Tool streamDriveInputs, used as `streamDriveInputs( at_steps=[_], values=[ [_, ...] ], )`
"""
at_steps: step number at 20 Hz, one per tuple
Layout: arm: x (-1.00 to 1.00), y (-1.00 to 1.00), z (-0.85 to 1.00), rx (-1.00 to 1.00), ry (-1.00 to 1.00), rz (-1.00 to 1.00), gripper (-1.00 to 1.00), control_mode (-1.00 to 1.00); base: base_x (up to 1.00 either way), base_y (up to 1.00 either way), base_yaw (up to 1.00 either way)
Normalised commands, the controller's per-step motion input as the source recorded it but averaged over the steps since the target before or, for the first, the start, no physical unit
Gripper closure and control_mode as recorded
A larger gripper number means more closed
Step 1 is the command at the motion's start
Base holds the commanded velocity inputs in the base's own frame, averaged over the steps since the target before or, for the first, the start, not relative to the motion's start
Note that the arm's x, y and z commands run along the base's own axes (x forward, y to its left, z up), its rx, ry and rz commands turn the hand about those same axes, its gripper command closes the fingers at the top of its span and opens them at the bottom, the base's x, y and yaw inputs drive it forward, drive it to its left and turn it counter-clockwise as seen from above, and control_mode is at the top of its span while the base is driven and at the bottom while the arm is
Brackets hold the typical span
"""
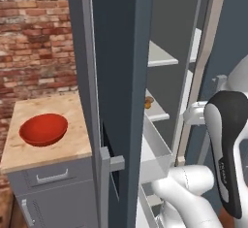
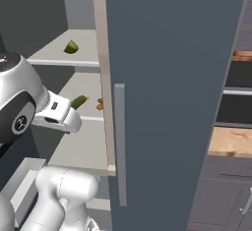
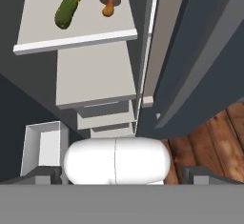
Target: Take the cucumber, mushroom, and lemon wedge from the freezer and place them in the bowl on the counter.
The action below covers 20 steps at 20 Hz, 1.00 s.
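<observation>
red bowl (image 1: 43,129) on wood counter (image 1: 58,149) | brick wall (image 1: 34,38) behind | gripper (image 3: 116,173) jaws wide apart, empty

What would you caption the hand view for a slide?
Open claw looks down at a cucumber and mushroom side by side on a freezer shelf.

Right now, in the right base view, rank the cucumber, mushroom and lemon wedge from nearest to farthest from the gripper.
1. cucumber, on the lower shelf, just beside the gripper.
2. mushroom, same shelf, further right.
3. lemon wedge, on the upper shelf.
</observation>
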Motion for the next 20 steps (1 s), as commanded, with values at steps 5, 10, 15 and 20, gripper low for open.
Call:
streamDriveInputs(
  at_steps=[5,10,15,20],
  values=[
    [0.00,0.00,0.00,0.00,0.00,0.00,-1.00,1.00,0.25,0.27,-0.01],
    [0.00,0.00,0.00,0.00,0.00,0.00,-1.00,1.00,0.38,0.52,0.01],
    [0.00,0.00,0.00,0.00,0.00,0.00,-1.00,1.00,0.25,0.39,0.00],
    [0.03,0.02,0.00,0.00,0.00,0.01,-1.00,-1.00,0.00,0.00,0.00]
  ],
)
